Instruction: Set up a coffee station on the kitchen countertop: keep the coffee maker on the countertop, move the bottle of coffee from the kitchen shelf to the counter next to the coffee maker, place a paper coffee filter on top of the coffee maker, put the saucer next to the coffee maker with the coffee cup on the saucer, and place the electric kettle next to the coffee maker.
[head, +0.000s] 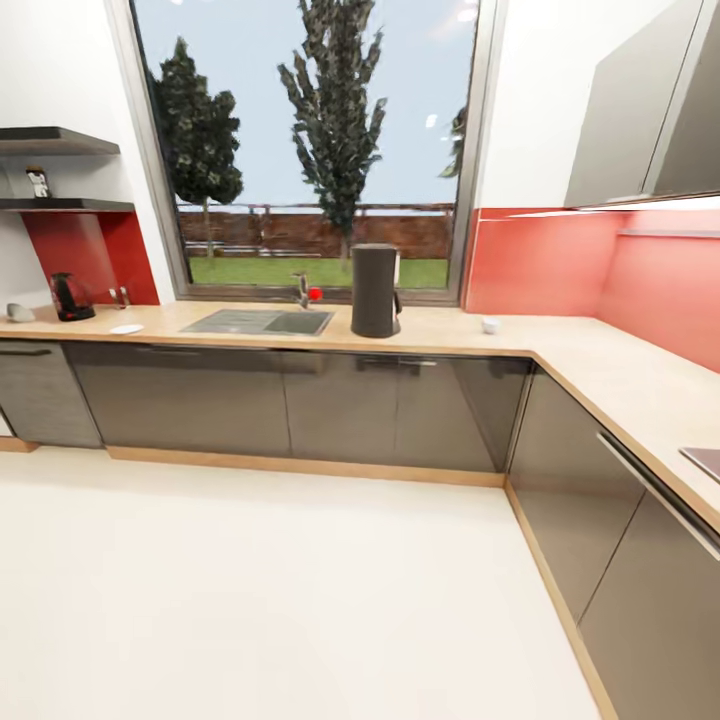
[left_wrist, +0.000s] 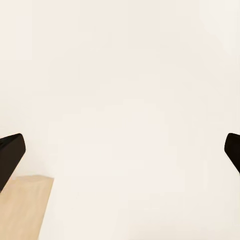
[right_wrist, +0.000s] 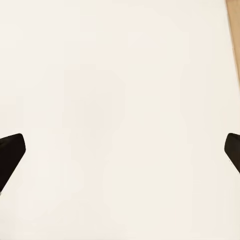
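The tall dark grey coffee maker stands on the light wood countertop, right of the sink. A tiny white coffee cup sits further right on the worktop. At the far left stands the squat dark electric kettle, with a flat white saucer in front of it. A small pale lump at the left edge may be the paper filter. The bottle of coffee stands on the thin kitchen shelf. My left gripper and right gripper hang open over pale floor, holding nothing.
A sink with a tap lies under the big window. A thicker dark board hangs above the shelf. Grey cabinets run below the worktop, which turns a corner along the right side. A wide pale floor lies between me and the counter.
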